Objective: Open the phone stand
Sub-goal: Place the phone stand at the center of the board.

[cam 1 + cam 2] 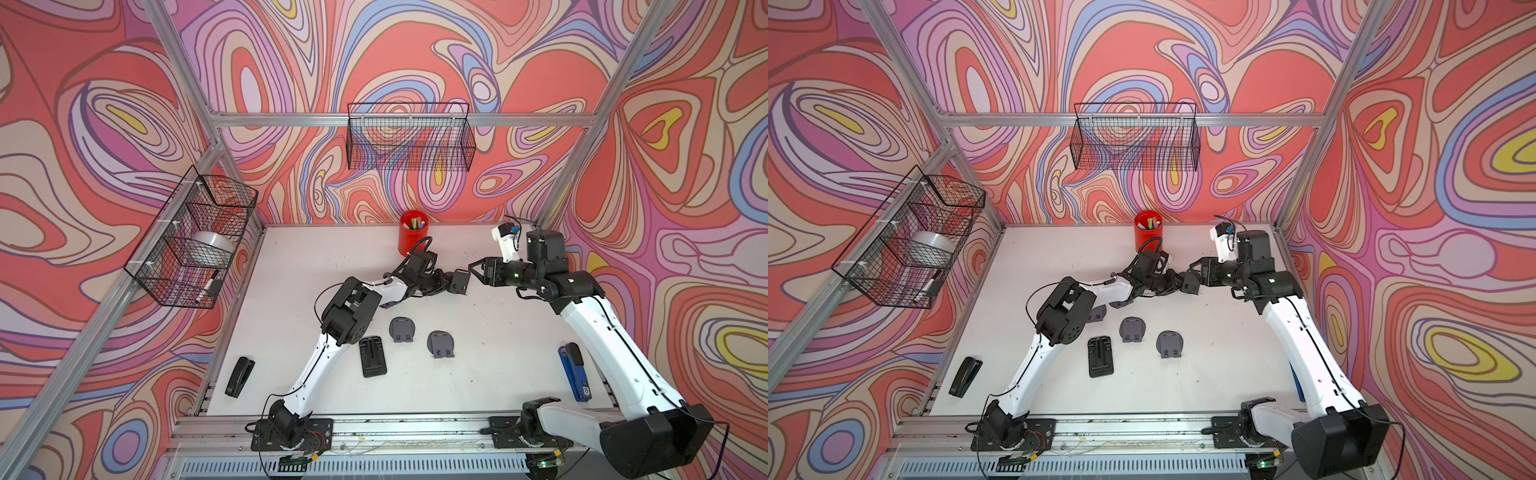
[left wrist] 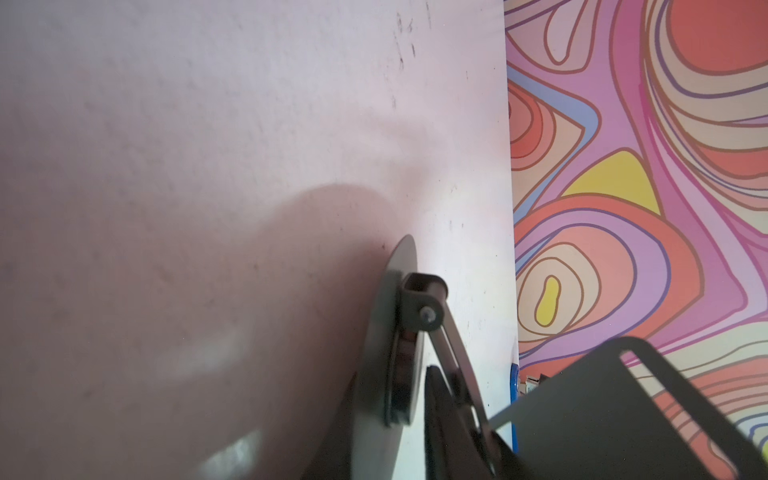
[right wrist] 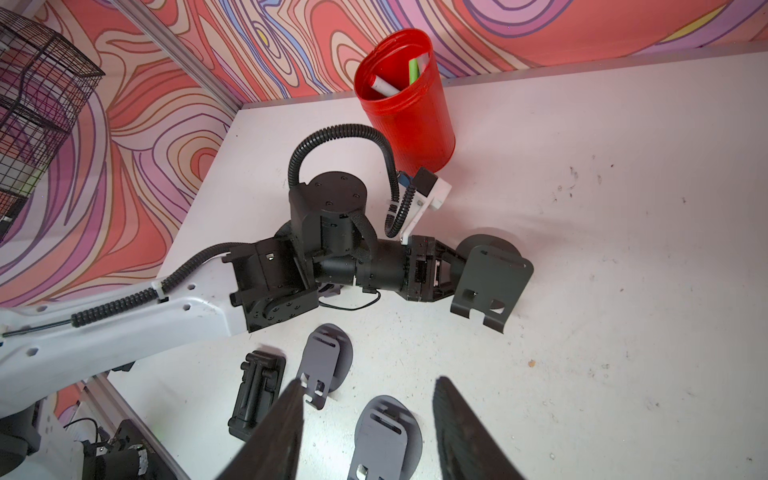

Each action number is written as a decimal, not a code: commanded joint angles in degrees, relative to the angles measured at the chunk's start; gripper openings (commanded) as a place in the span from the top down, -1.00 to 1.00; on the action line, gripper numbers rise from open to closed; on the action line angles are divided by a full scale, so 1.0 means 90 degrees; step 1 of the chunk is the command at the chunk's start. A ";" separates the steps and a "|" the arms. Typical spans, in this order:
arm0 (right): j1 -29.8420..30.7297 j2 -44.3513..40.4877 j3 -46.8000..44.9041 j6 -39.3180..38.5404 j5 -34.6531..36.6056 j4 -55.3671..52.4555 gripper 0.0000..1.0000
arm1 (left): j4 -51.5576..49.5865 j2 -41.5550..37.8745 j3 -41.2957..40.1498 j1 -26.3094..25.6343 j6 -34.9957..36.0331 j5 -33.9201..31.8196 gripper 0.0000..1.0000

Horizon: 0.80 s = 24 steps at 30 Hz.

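The phone stand (image 1: 460, 280) is dark grey and stands unfolded behind the table's middle, its slotted plate (image 3: 494, 282) raised off the round base. My left gripper (image 1: 446, 280) reaches it from the left. In the left wrist view the base disc (image 2: 390, 332) lies between the fingers of the left gripper (image 2: 392, 382), with a thin strip of table showing between the disc and one finger (image 2: 440, 415). The hinge (image 2: 424, 299) and the plate (image 2: 623, 415) rise beside it. My right gripper (image 1: 476, 270) hovers just right of the stand, open and empty (image 3: 370, 382).
Two folded grey stands (image 1: 402, 329) (image 1: 440, 343) and a folded black one (image 1: 373, 356) lie nearer the front. A red pen cup (image 1: 413, 232) stands behind the left wrist. A black stapler (image 1: 240, 376) lies front left, a blue stapler (image 1: 574, 371) front right. Wire baskets (image 1: 195, 241) (image 1: 409, 137) hang on the walls.
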 commanded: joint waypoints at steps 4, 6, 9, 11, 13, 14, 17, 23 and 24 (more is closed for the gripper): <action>-0.0052 -0.0073 -0.0099 0.0019 -0.0111 0.0134 -0.04 | -0.0220 -0.0290 -0.0296 0.0123 0.0170 -0.0140 0.45; -0.0047 -0.0061 -0.0089 0.0036 -0.0124 0.0151 -0.04 | -0.0229 -0.0351 -0.0374 0.0156 0.0208 -0.0140 0.45; -0.0052 -0.0061 -0.0099 0.0061 -0.0125 0.0171 -0.04 | -0.0204 -0.0448 -0.0525 0.0223 0.0229 -0.0150 0.44; -0.0051 -0.0070 -0.0117 0.0077 -0.0115 0.0189 -0.04 | -0.0182 -0.0518 -0.0630 0.0269 0.0244 -0.0166 0.44; -0.0051 -0.0061 -0.0138 0.0111 -0.0098 0.0194 -0.04 | -0.0191 -0.0615 -0.0717 0.0315 0.0278 -0.0162 0.44; -0.0051 -0.0051 -0.0147 0.0136 -0.0095 0.0189 -0.04 | -0.0200 -0.0645 -0.0736 0.0330 0.0288 -0.0151 0.44; -0.0046 0.0002 -0.0177 0.0246 -0.0033 0.0186 -0.02 | -0.0290 -0.0774 -0.0797 0.0367 0.0392 -0.0185 0.44; -0.0050 0.0149 -0.0258 0.0459 0.0178 0.0007 0.06 | -0.0297 -0.0992 -0.0948 0.0426 0.0482 -0.0145 0.42; -0.0046 0.0161 -0.0302 0.0459 0.0169 0.0012 0.05 | -0.0299 -0.1015 -0.0949 0.0429 0.0502 -0.0123 0.43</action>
